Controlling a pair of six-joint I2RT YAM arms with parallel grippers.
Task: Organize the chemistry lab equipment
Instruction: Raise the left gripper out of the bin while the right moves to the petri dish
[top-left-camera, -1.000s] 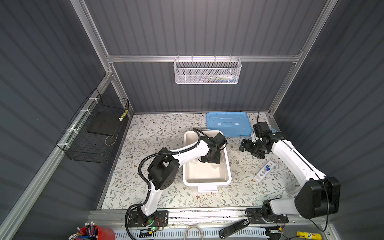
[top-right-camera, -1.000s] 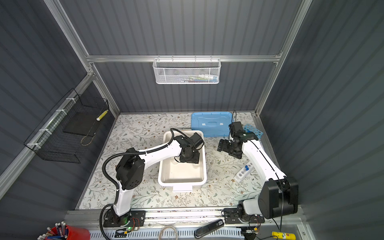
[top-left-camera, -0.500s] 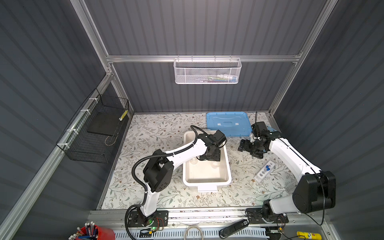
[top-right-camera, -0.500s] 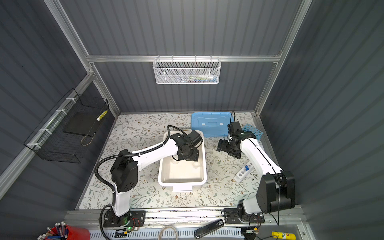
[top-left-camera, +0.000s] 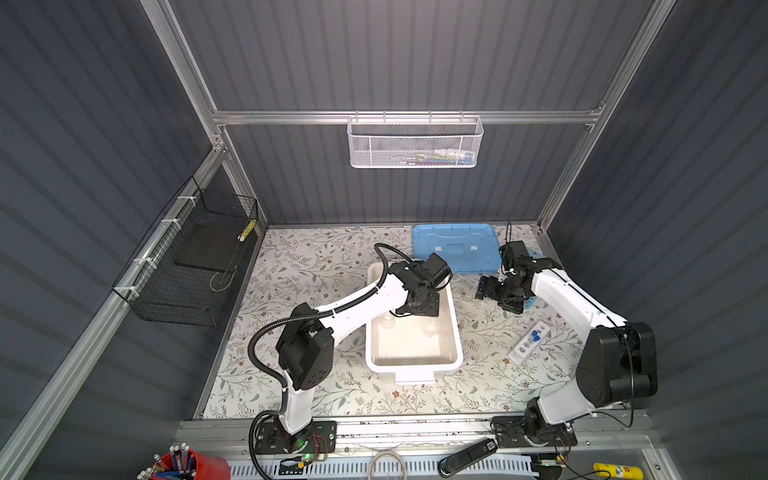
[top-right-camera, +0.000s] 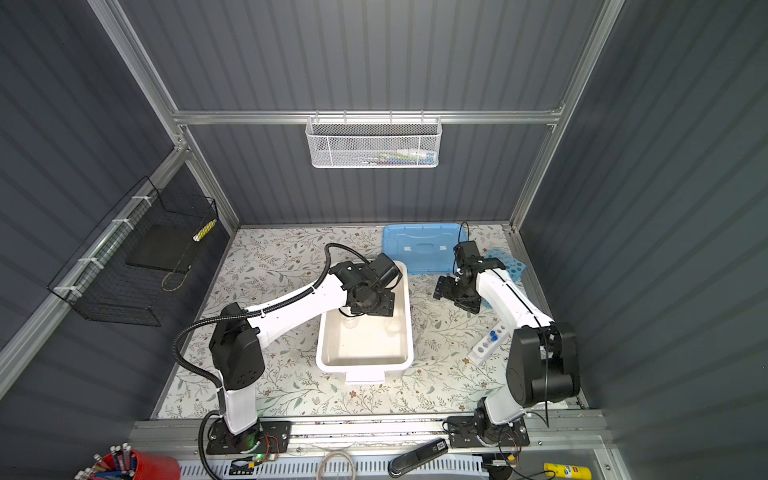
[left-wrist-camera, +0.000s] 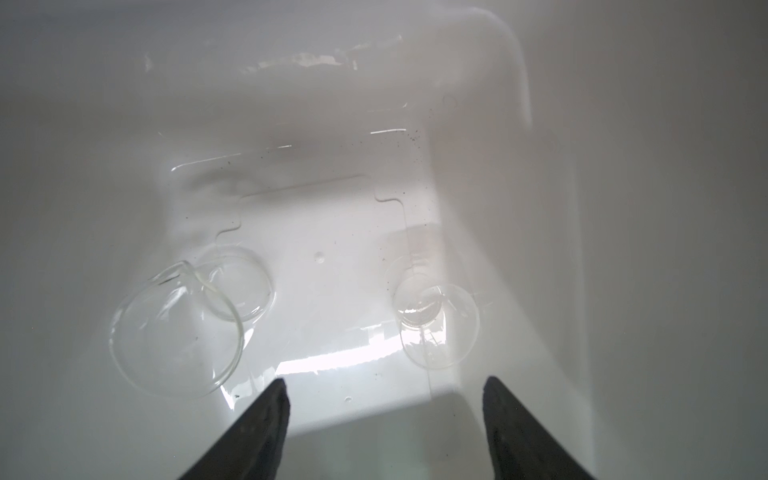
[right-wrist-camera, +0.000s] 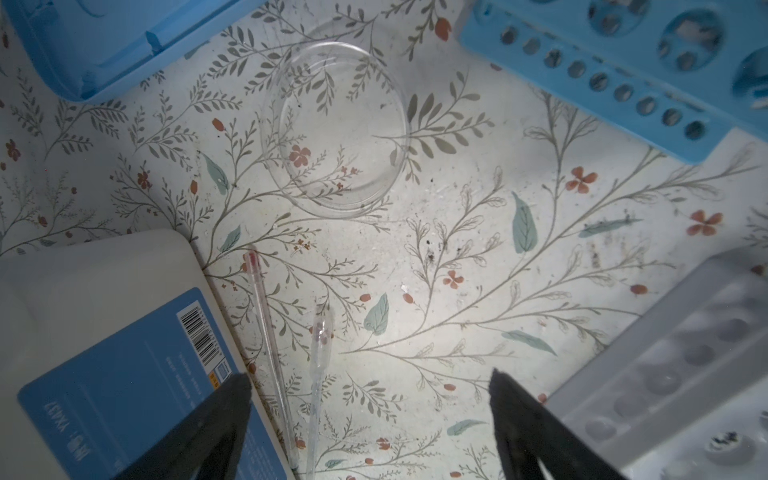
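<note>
- Left arm (top-left-camera: 361, 301): hazard: a sideways sweep inside the white tub (top-left-camera: 415, 367) would knock the glassware on either flank. The arm reaches over the tub's far end with the wrist turned down. The left gripper (left-wrist-camera: 386, 382) hangs with jaws apart and empty.
- Right arm (top-left-camera: 561, 299): hazard: a steep descent could crush thin glass against the mat (right-wrist-camera: 457, 257). The arm is folded low off the tub's far right corner. The right gripper (right-wrist-camera: 369, 374) stands wide and holds nothing.
- White tub: open, with its blue lid (top-left-camera: 455, 247) lying flat behind it.
- Sky-blue rack (top-right-camera: 509, 266): beyond the tub's right side, toward the back, partly hidden by the arm.
- White tube rack (top-left-camera: 528, 345): right of the tub and well apart, with blue-capped test tubes (top-left-camera: 536, 337) seated in it.
- Petri dish (right-wrist-camera: 336, 129): on the mat off the tub's far right corner. It is shallow and slick, and likely to skid out of a pinch.
- Beaker (left-wrist-camera: 176, 328): inside the tub by its left wall, apparently upright.
- Flask (left-wrist-camera: 436, 320): inside the tub by its right wall, apparently upright, and light enough to tip if nudged.
- Glass rod (right-wrist-camera: 270, 345) and pipette (right-wrist-camera: 318, 374): lying flat just beside the tub's right wall. Either may roll or snap under a misaligned grip.
</note>
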